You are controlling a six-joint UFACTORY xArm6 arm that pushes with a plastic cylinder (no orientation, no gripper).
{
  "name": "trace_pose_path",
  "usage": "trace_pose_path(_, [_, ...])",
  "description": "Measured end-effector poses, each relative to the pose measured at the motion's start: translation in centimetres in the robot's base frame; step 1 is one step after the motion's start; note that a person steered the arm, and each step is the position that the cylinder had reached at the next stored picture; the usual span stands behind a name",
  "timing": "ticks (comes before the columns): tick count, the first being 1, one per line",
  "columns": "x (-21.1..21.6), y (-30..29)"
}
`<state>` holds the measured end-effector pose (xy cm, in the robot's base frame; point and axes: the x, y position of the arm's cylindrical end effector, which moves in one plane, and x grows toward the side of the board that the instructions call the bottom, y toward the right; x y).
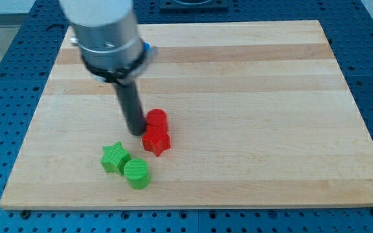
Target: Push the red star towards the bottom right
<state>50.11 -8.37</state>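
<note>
My tip (136,132) sits touching or just beside the red star (156,140) on its left; there is no hand to open or close. The star lies left of the board's (251,97) middle, against a red cylinder (157,119) on its far side, so I judge the push barely begun, with the near right corner well apart.

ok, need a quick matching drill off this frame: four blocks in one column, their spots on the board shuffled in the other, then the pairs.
Things:
1. red star-shaped block
2. red cylinder block
3. green star-shaped block
4. green cylinder block

Places:
A. nearest the view's bottom
B. furthest to the view's left
C. just right of my tip, below the other red block
D. highest of the four in the view

Pairs: 1-C, 2-D, 3-B, 4-A
</note>
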Motion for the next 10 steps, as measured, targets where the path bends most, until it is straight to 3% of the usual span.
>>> trace_pose_path(1, [1.0,2.7])
trace_pose_path(4, [4.1,0.8])
trace_pose_path(6, [4.6,13.9])
trace_pose_path(8, [2.9,14.5])
trace_pose_path(10, [2.7,22.3])
